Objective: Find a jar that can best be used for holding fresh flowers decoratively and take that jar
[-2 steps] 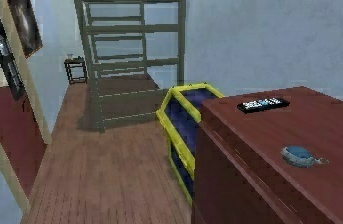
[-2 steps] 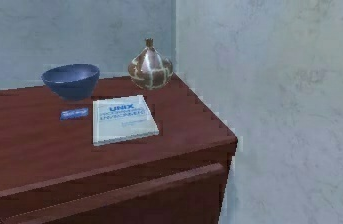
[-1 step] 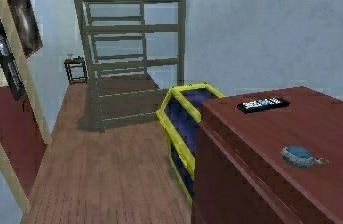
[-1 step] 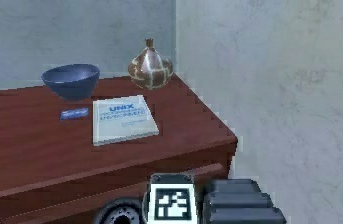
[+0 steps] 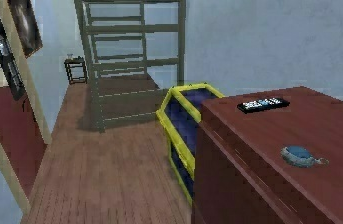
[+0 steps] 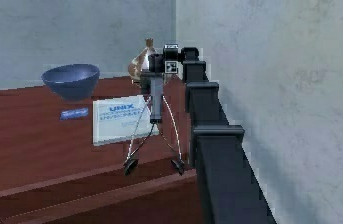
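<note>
A tan jar with a narrow neck stands at the far end of the red-brown tabletop in the arm side view. The dark arm rises along the table's right edge. The gripper has its dark body right next to the jar, and its two thin fingers hang down over the table's front. I cannot tell whether the gripper touches the jar or holds anything.
On the same tabletop are a blue bowl, a white book and a small blue tag. The forward view shows a red-brown cabinet with a dark remote, a yellow-blue bin, a tall shelf and open wood floor.
</note>
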